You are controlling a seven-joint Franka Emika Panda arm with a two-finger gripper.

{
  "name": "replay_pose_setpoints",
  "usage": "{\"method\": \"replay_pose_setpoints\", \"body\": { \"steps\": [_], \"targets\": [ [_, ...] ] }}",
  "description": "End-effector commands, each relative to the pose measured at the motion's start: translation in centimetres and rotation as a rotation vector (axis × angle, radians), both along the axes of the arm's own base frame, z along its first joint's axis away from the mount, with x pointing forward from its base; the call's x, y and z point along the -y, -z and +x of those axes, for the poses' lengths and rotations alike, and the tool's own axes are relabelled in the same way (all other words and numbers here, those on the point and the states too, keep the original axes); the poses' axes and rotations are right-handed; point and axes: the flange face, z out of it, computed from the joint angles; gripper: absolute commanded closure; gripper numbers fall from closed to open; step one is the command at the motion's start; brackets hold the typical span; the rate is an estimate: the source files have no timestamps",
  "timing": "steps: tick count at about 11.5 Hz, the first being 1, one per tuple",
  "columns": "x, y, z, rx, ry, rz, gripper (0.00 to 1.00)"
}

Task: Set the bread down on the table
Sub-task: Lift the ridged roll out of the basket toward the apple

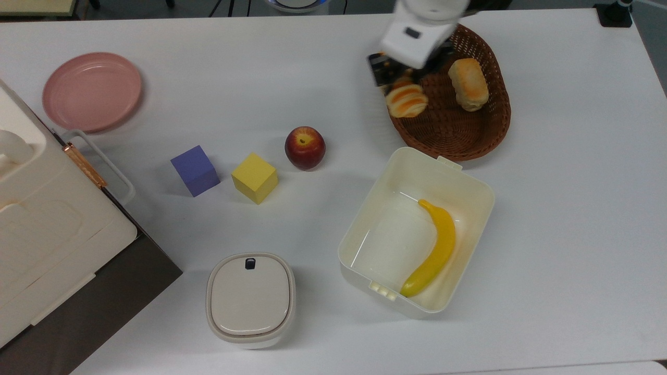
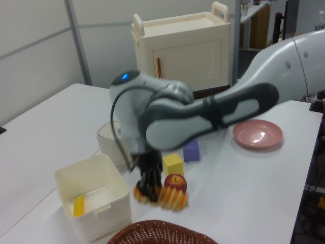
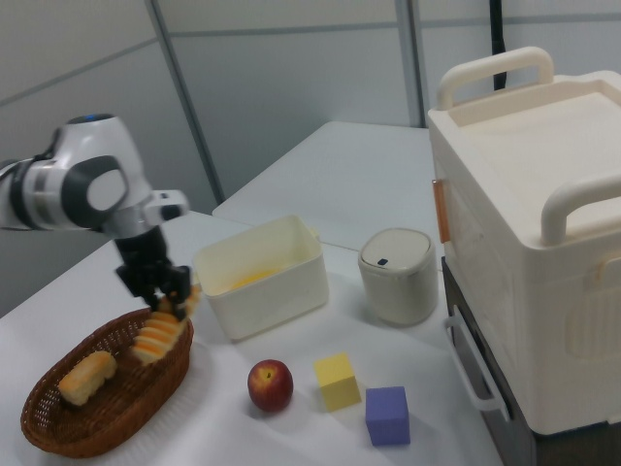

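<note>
The long ridged loaf of bread with orange and cream stripes [image 1: 406, 100] is held in the air by the black two-finger gripper [image 1: 392, 78] of the white robot arm. The fingers are closed around the loaf nearer its middle, and it sticks out on both sides of them. In the top view the loaf is seen over the left rim of the brown oval wicker basket [image 1: 482, 133], so it is judged to be just crossing from basket to tabletop. In the right view its long axis runs aslant in the picture, over the basket's near edge [image 3: 107, 413]; in the left view the bread [image 2: 167, 195] is seen lifted above the basket rim [image 2: 157, 231].

The relation that matters is this: bare surface of the large white table [image 1: 312, 67] lies to the top view's left of the loaf, between the basket and the red apple [image 1: 305, 147], and below the load. A short carry that way and a descent are judged to be what is left.

The gripped part of the loaf is covered by the fingers and wrist, so how deep the hold is cannot be told. The left view is blurred around the gripper. A short smooth golden-topped bun [image 1: 468, 84] lies in the basket, well apart from the carried loaf.
</note>
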Motion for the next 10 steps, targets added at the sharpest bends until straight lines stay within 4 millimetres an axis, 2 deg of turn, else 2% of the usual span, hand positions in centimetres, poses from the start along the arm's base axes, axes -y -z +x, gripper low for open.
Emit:
{"method": "replay_pose_setpoints", "body": {
  "steps": [1, 2, 3, 4, 7, 10],
  "targets": [
    [8.7, -1.5, 1.5, 0.001, -0.008, -0.016, 0.49],
    [11.8, -1.6, 2.0, 0.001, 0.008, -0.018, 0.45],
    [13.8, -1.7, 2.3, 0.001, 0.022, -0.016, 0.32],
    [15.4, -1.7, 2.4, 0.003, 0.048, -0.019, 0.00],
    [20.0, -4.1, 3.0, 0.048, 0.121, -0.017, 0.00],
    [22.8, -8.5, 1.8, 0.124, 0.175, -0.020, 0.00]
  ]
}}
